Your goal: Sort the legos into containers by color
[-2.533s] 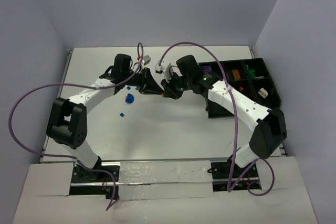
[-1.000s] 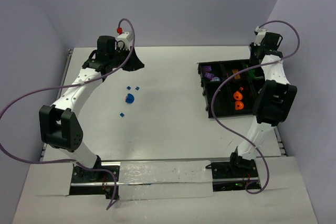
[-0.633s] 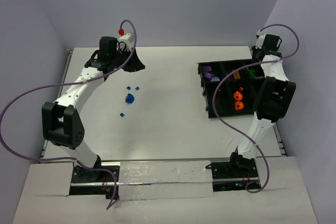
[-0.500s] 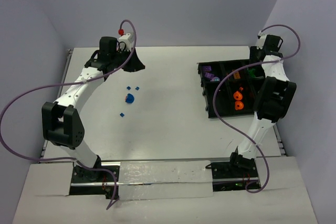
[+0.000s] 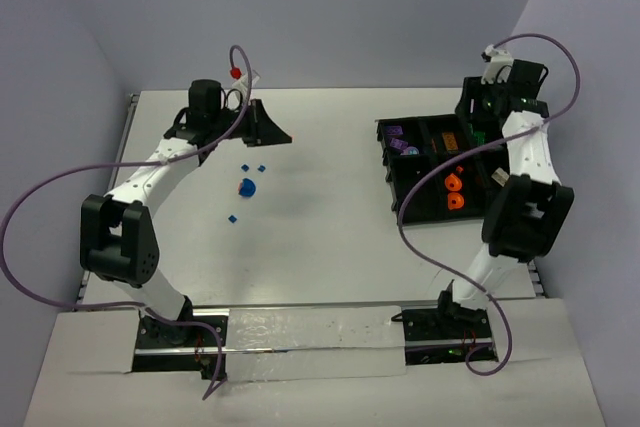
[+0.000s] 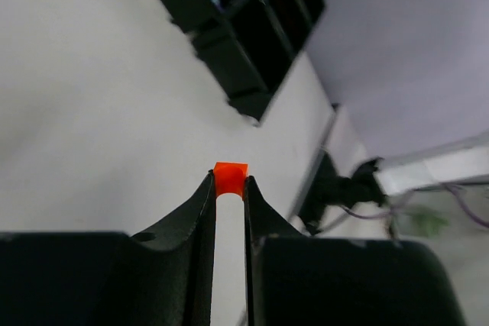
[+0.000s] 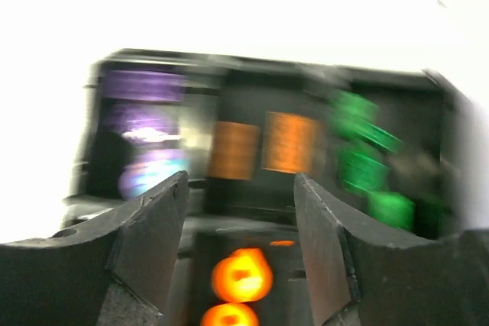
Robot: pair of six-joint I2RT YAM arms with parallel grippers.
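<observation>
Left gripper (image 6: 229,183): was clamped on a small, square-edged orange brick (image 6: 230,170) (visible only in the wrist view), arm stretched over the matte white surface (image 5: 320,247). Blue legos (image 5: 246,187): lay loose there. Right gripper (image 7: 241,188): fingers apart, poised above the black plastic tray (image 5: 397,209); purple, orange and green pieces (image 7: 289,141) showed blurred inside.

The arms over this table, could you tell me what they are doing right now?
A colour sort is under way. The left gripper is shut on a small orange brick, held above the table and away from the tray. The right gripper hangs open over the tray, which holds purple, orange and green pieces. A few blue pieces lie loose on the table.
</observation>
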